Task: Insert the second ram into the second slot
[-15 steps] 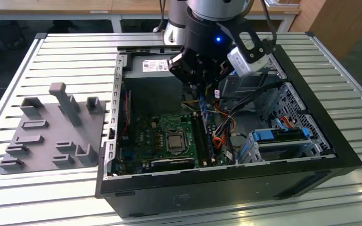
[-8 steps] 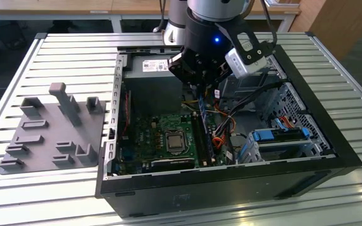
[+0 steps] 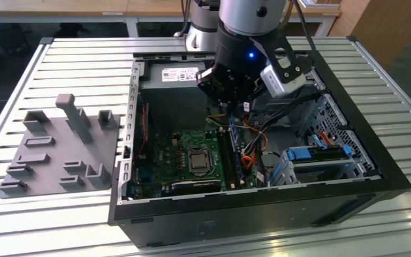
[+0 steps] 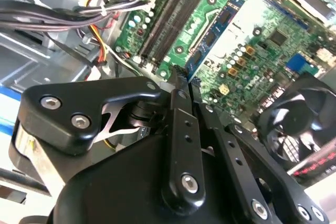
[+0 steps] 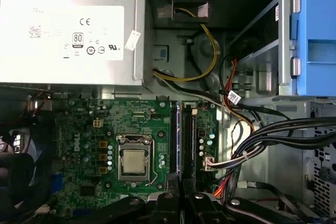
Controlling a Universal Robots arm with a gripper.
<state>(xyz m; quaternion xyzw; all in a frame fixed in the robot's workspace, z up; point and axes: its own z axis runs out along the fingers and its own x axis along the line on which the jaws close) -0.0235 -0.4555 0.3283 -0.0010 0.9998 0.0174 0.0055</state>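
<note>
While hand [image 4: 189, 80] grips second ram [image 4: 218, 24], arm [image 3: 252, 24] pointing down over motherboard [image 5: 105, 127].

Bright, even light fills the exterior view, with white glints on the ribbed metal table [image 3: 298, 241] and dark shade inside the computer case [image 3: 263, 213], and in the first wrist view the silver power box [image 5: 68, 30] shines while the fan [image 5: 18, 166] sits in shadow.

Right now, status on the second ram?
Gripper shut on second ram, edge-on along the memory slots. Seated or not: cannot tell. Cable bundle beside the slots, apart from the ram.
</note>
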